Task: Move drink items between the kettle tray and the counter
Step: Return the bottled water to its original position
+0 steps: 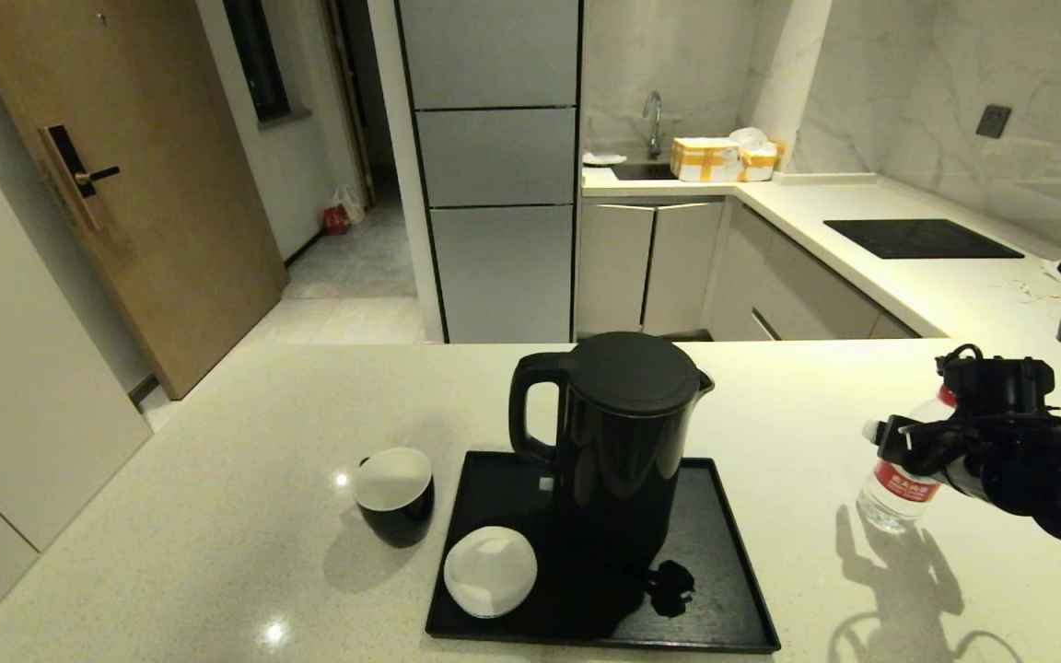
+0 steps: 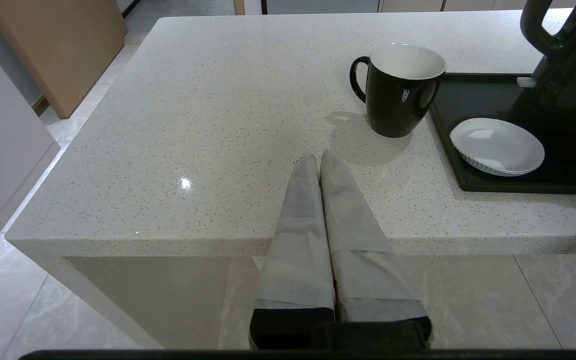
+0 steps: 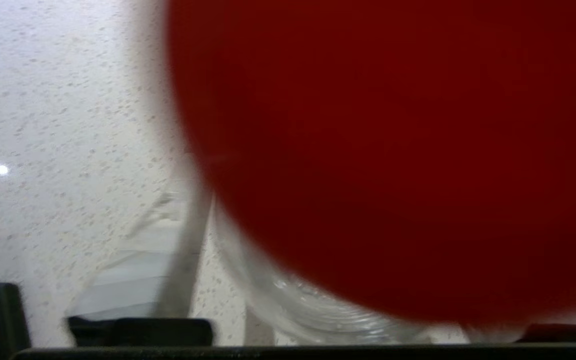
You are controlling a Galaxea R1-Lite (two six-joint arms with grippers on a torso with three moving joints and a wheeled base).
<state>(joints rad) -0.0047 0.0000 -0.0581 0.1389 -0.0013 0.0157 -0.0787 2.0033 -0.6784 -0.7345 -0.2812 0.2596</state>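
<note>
The counter (image 1: 217, 516) spreads below my head camera; on it the tray (image 1: 733, 571) holds the kettle (image 1: 623, 433) and a white saucer (image 1: 490, 571). The cup (image 1: 394, 495) stands just left of the tray. Only my left wrist camera shows my left gripper (image 2: 319, 161), fingers pressed together. My right gripper (image 1: 913, 442) is at the bottle (image 1: 899, 493), right of the tray; I cannot tell its grip, as the red cap (image 3: 393, 150) fills my right wrist camera.
</note>
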